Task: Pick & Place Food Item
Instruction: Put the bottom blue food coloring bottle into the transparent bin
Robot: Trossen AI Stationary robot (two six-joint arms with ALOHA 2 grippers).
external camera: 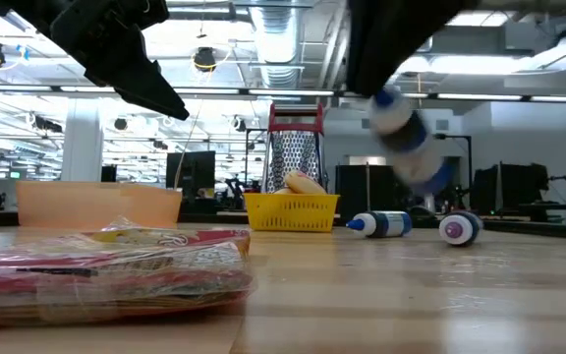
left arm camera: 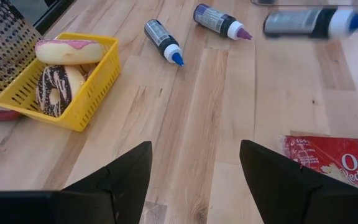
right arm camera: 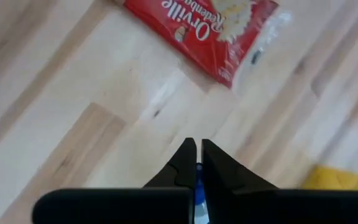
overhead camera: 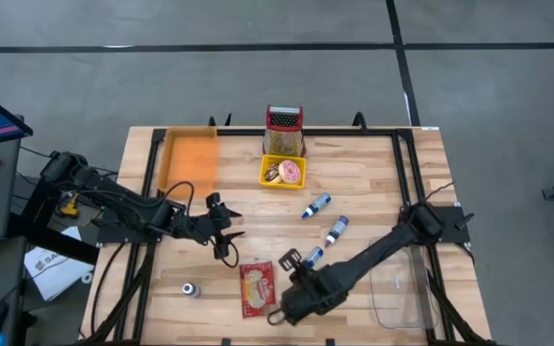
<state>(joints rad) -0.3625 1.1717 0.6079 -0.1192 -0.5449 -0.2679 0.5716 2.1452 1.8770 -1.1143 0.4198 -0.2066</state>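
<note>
My right gripper point(right arm camera: 196, 149) is shut on a small dark bottle with a white collar and blue cap point(external camera: 408, 143), near the table's front middle point(overhead camera: 301, 257). The bottle also shows blurred in the left wrist view point(left arm camera: 309, 22). A red popcorn bag point(overhead camera: 257, 288) lies flat on the table just left of that gripper point(right arm camera: 207, 25). My left gripper point(left arm camera: 194, 149) stands open above the table's left middle point(overhead camera: 227, 226), with nothing between its fingers. Two more bottles point(overhead camera: 315, 205) point(overhead camera: 337, 229) lie on their sides. My right gripper pinches the bottle at its blue cap end point(external camera: 386, 100) between its two fingers; only a blue sliver point(right arm camera: 196, 180) shows between them. The fingers slant steeply down. The bottle hangs tilted below them, body downward, clear of the table.
A yellow basket point(overhead camera: 283, 172) with donuts stands at the far middle, a grater point(overhead camera: 284, 130) behind it. An orange tray point(overhead camera: 190, 159) is at the far left, a clear container point(overhead camera: 402, 288) at the near right, a small upright bottle point(overhead camera: 189, 288) near the front left.
</note>
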